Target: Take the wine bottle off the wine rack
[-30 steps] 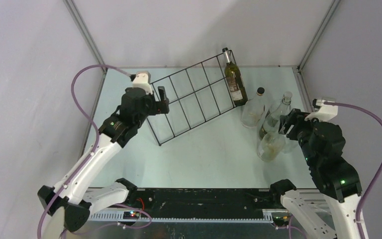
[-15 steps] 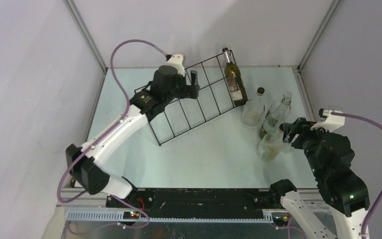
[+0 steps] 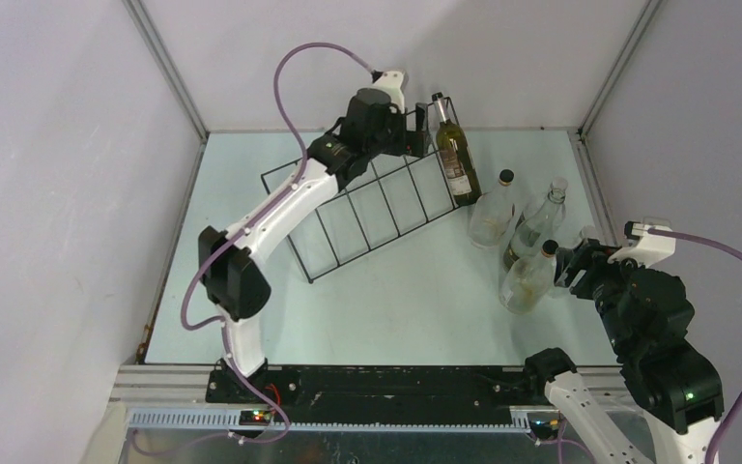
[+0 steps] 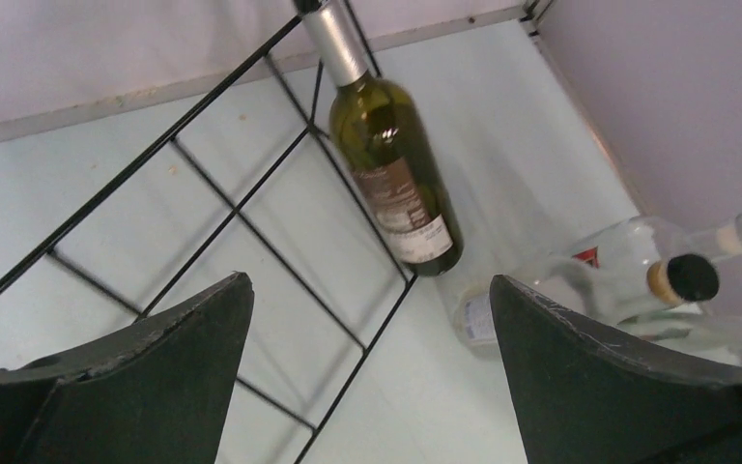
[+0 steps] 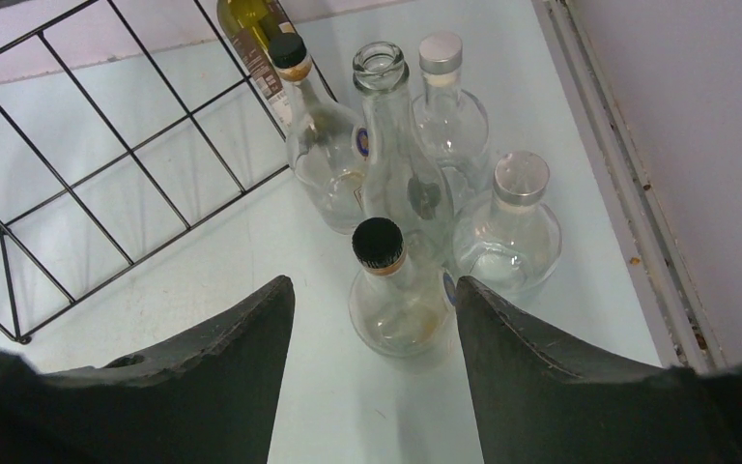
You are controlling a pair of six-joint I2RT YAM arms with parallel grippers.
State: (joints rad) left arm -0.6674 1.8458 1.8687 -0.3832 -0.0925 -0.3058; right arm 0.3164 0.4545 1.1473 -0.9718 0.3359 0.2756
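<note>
Item: dark green glass wine bottle (image 3: 457,159) with silver foil neck and paper label, sitting in the end compartment of the long black wire wine rack (image 3: 367,208) at the far side of the pale counter (image 3: 396,300); removal is not yet beginning. Left tool (image 3: 417,130) is hovering just beside the bottle's neck, spread wide, gripping nothing. Right tool (image 3: 572,263) is waiting half-spread and empty. Five clear glass bottles (image 3: 517,242) are crowding beside that end of the rack, narrowing the way out.
</note>
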